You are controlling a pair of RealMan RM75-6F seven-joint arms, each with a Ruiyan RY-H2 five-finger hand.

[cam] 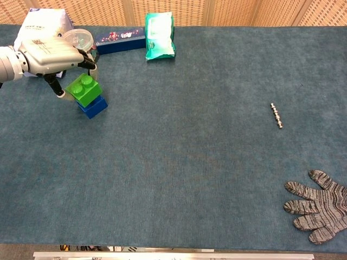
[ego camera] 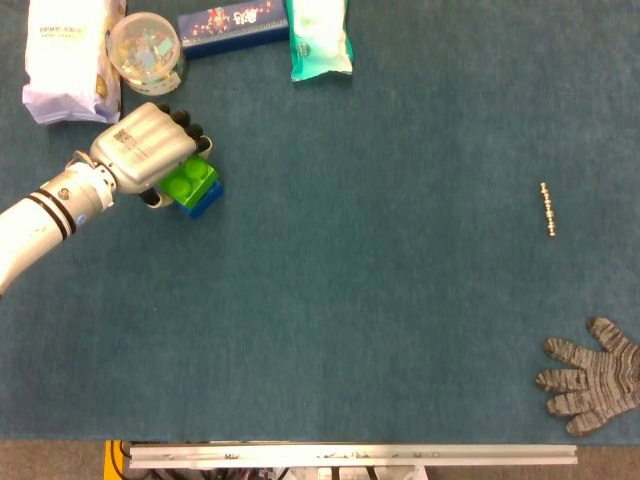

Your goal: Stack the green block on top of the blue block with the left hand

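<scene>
A blue-green felt tabletop (cam: 190,162) meets a wicker-patterned wall (cam: 233,8) at twelve o'clock. At the table's ten o'clock the green block (cam: 82,89) sits on the blue block (cam: 93,106), long axes running roughly eight to two o'clock, with the left hand (cam: 51,54) pinching the green block, seemingly between thumb and fingers. A round container (cam: 77,39), white bag (cam: 40,24), dark box (cam: 120,39) and green packet (cam: 159,36) crowd twelve o'clock of it; a metal rod (cam: 277,115) and grey glove (cam: 317,207) lie well apart.

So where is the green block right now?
In both views the green block is at the far left of the table, sitting on the blue block and gripped by the left hand, just in front of the round clear container.
</scene>
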